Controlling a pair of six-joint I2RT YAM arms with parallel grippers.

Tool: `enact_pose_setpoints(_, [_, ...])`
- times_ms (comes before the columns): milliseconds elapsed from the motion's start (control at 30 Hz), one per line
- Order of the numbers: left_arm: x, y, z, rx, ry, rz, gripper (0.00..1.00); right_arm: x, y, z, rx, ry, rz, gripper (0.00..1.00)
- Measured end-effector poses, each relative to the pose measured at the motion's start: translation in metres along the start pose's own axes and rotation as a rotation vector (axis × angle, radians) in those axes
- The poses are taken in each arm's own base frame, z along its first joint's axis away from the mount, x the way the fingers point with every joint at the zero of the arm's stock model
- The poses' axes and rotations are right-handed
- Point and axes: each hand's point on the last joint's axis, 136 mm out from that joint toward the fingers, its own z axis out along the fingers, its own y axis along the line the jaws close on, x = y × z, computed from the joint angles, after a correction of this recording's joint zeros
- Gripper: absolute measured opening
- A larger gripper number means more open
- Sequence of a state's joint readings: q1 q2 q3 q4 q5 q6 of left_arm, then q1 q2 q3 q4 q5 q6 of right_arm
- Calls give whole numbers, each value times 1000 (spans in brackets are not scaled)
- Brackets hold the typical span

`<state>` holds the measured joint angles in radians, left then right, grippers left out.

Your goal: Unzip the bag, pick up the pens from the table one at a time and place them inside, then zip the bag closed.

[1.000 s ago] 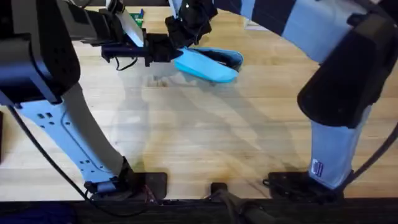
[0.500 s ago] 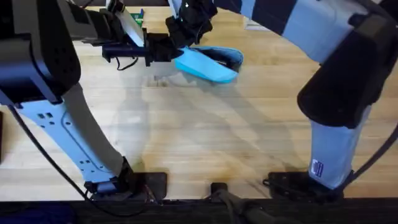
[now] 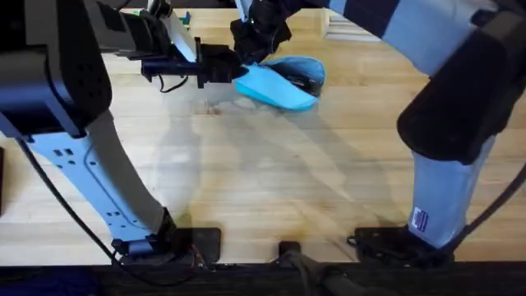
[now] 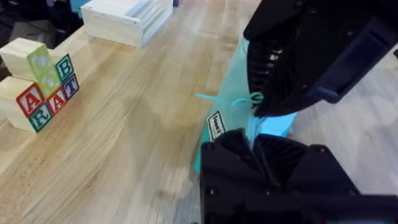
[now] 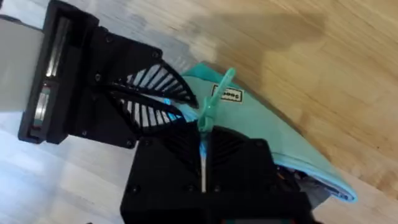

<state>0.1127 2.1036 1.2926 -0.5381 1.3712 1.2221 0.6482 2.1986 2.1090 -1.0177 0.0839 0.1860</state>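
Observation:
The light blue bag (image 3: 283, 85) lies on the table (image 3: 271, 177) at the far middle. My left gripper (image 3: 223, 67) is shut on the bag's left end, beside its small white tag (image 4: 216, 126). My right gripper (image 3: 260, 39) hangs just above that same end, shut on the teal zipper pull cord (image 5: 210, 106). The bag (image 5: 273, 134) gapes at its other end, showing a dark inside (image 3: 302, 80) with a glimpse of orange (image 5: 285, 177). The pens are otherwise hidden. In the left wrist view the right gripper (image 4: 261, 106) holds the cord (image 4: 233, 101) close over my own fingers (image 4: 233, 146).
Lettered wooden blocks (image 4: 40, 81) stand on the table beyond the bag's left end, and a white slatted box beyond its right end. A green item (image 3: 186, 16) sits at the far edge. The near and middle tabletop is open wood.
Both grippers and the bag have shifted slightly to the right. Both grips are unchanged.

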Motion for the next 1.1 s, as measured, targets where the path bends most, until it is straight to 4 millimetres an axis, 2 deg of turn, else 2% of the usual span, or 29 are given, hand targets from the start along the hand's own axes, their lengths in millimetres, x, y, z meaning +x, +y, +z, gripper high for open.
enact_pose_setpoints(467, [-2, -1, 2, 6, -8, 5, 42, 0, -11, 0, -39, 14, 5, 32])
enact_pose_setpoints(833, [-4, -3, 6, 20, -15, 18, 42, -1, -29, 0, -96, 29, 60, 32])
enact_pose_setpoints(900, [-3, -2, 5, 16, -12, 13, 42, -2, -46, -5, -44, 29, 74, 31])
enact_pose_setpoints(933, [-4, 0, 0, 7, -22, 13, 42, -5, -71, -8, -6, 22, 113, 31])
enact_pose_setpoints(1100, [-4, -1, 1, 7, -20, 11, 42, 1, -84, -9, 32, 46, 127, 31])
